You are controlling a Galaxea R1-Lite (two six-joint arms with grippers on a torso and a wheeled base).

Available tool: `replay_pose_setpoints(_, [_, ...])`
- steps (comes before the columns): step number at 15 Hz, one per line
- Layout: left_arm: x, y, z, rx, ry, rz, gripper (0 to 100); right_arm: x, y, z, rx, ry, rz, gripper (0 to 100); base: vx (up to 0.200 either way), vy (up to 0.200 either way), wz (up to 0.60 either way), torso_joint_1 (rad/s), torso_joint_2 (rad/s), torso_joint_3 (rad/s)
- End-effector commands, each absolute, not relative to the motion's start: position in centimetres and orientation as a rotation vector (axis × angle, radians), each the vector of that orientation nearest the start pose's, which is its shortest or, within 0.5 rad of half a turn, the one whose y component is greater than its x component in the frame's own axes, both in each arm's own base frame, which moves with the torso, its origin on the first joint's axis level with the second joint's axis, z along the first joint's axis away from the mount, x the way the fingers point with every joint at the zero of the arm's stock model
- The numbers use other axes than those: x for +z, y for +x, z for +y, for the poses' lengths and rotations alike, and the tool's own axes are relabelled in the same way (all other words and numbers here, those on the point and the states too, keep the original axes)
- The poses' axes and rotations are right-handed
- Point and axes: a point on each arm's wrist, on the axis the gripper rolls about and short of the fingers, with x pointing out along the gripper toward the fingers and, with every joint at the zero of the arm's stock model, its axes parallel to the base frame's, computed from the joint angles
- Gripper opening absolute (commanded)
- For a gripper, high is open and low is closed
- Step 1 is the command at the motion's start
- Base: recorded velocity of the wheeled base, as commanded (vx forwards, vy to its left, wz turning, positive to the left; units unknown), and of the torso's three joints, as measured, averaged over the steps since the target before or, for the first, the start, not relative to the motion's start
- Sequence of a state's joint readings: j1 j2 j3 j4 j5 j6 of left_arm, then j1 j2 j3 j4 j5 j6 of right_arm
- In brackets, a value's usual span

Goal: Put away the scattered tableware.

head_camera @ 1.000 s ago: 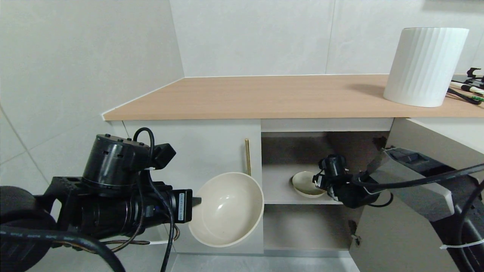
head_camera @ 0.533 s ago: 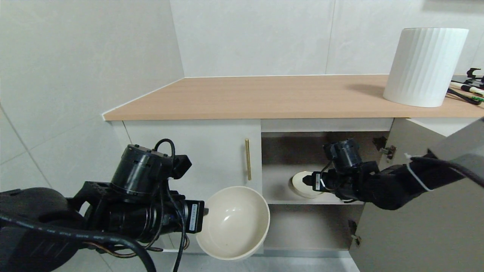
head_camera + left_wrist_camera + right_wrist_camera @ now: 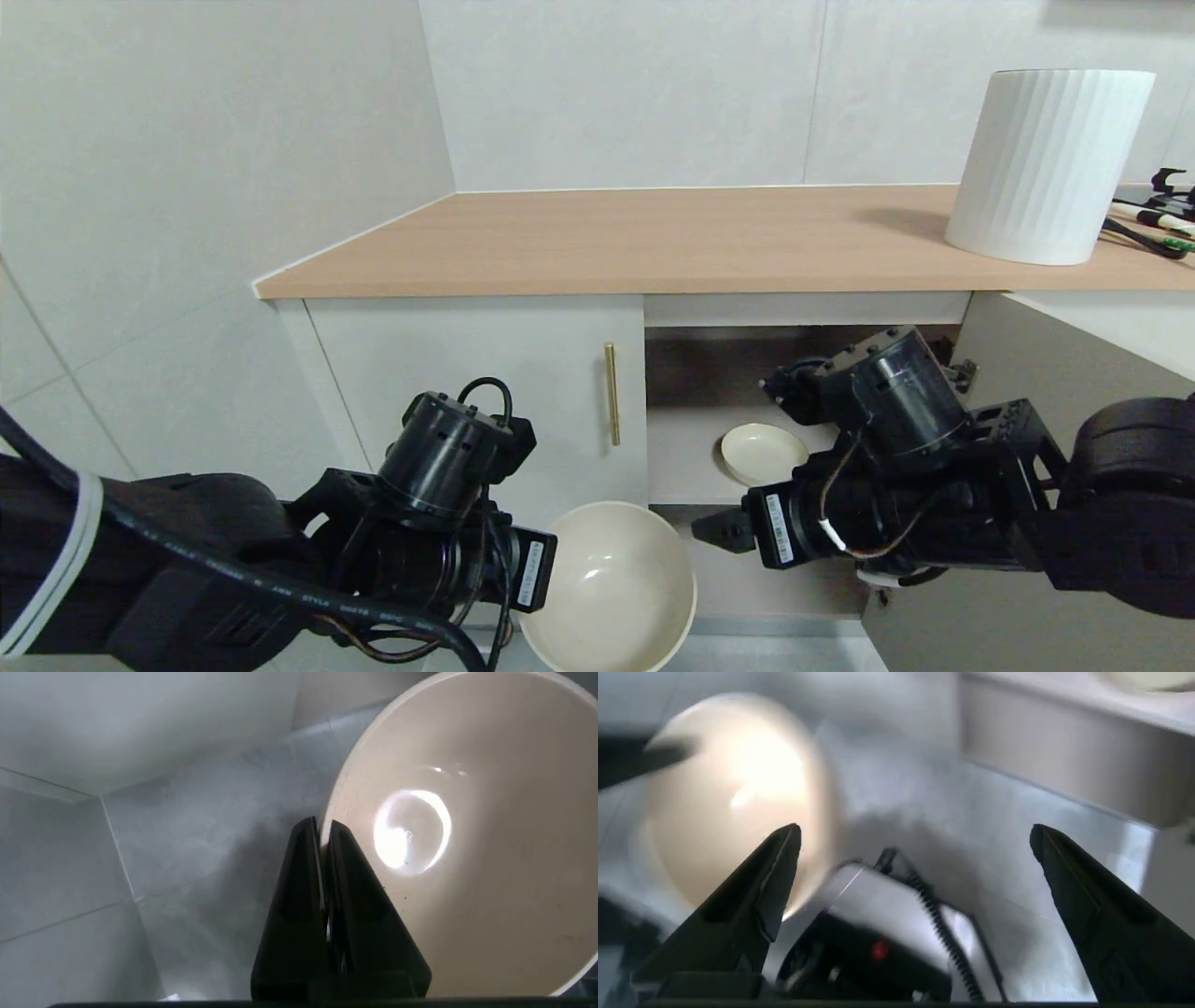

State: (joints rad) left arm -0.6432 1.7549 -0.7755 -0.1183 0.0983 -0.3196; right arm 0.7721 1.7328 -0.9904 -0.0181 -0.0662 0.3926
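Partly done, by the look: small dish (image 3: 764, 453) already on cabinet shelf (image 3: 686, 471), twd its left end, near front edge. Left to do: big bowl (image 3: 611, 593), not yet shelved, low in front of closed door (image 3: 485, 373), below shelf's front edge. Rim pinched tight by left gripper (image 3: 324, 831), arm stretched fwd, bowl's opening tipped up and outward. Spread wide w/ nothing in it: right gripper (image 3: 913, 845), just outside cabinet opening, beside bowl, pointed twd it.

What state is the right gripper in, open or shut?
Open: right gripper fingers spread wide, nothing between them; small dish lies on the cabinet shelf.
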Motion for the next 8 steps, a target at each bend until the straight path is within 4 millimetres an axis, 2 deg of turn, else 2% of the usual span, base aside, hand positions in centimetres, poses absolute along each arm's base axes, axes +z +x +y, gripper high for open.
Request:
replay_pose_setpoints(1, [11.2,22.6,-17.1,-0.379,0.031,0.886,0,15.6,20.9,22.5,0.560,0.021,0.819,100,0.000,0.000,0.00,0.000,0.00,0.000])
replay_pose_setpoints(4, [11.3,22.3,-17.3,-0.384,0.038,0.880,0,13.5,21.6,23.3,0.541,-0.011,0.873,100,0.000,0.000,0.00,0.000,0.00,0.000])
replay_pose_setpoints(8, [11.3,22.1,-17.4,-0.392,0.041,0.880,0,11.9,22.1,23.9,0.527,-0.032,0.908,100,0.000,0.000,0.00,0.000,0.00,0.000])
